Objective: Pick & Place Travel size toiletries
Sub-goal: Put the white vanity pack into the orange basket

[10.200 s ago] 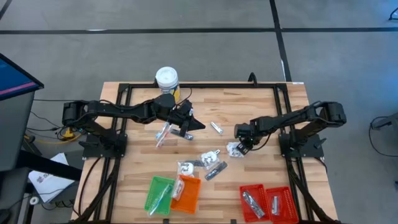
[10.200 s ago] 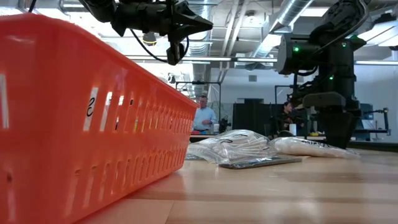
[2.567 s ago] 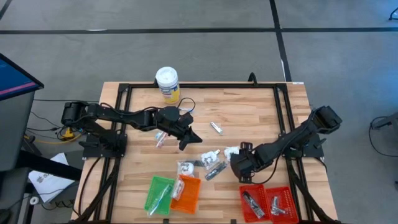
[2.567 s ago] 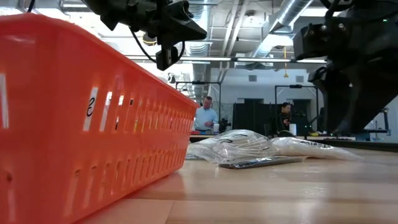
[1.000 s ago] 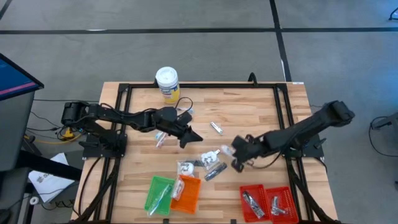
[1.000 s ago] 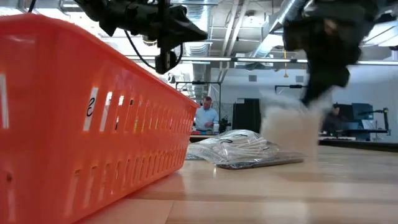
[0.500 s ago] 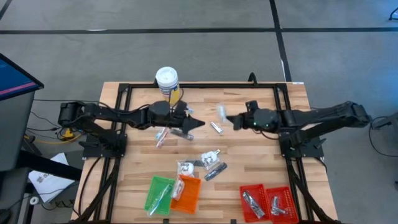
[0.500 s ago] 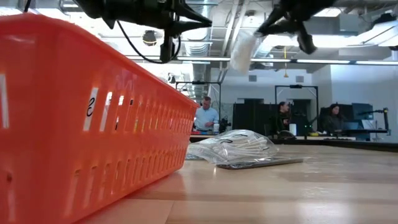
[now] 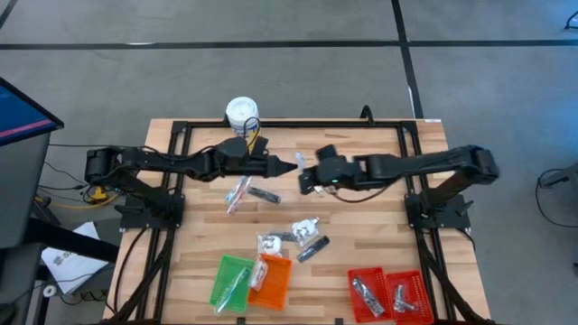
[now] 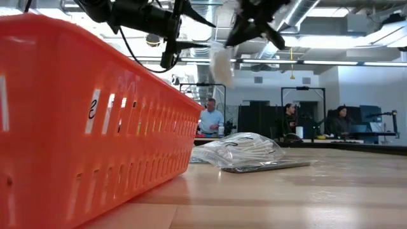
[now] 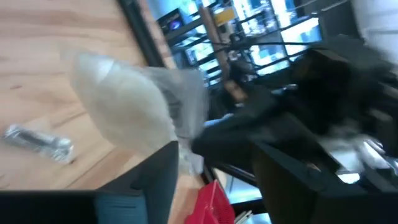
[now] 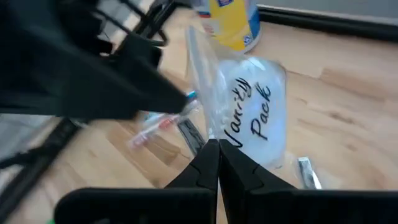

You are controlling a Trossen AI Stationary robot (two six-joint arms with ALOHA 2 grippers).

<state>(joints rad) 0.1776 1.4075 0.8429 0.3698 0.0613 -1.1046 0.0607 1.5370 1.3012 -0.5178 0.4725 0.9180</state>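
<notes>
Two items sit in the red tray (image 9: 388, 293); several lie loose. Right gripper (image 9: 307, 178) clamps a packet (image 12: 252, 124) midair, left gripper (image 9: 293, 166) spread wide beside it.

Grey concrete floor (image 9: 271, 81) with dark seams around my wooden table (image 9: 361, 262), ceiling ducts (image 10: 299, 13) and strip lights overhead, people (image 10: 208, 119) at distant desks.

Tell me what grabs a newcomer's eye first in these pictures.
Mid-table, the two arms meet nose to nose: the right gripper is shut on a clear "Vanity Pack" packet, held in the air right in front of the open left gripper. In the low view, a big orange tray fills the foreground. Red trays sit at the table's near right corner.
</notes>
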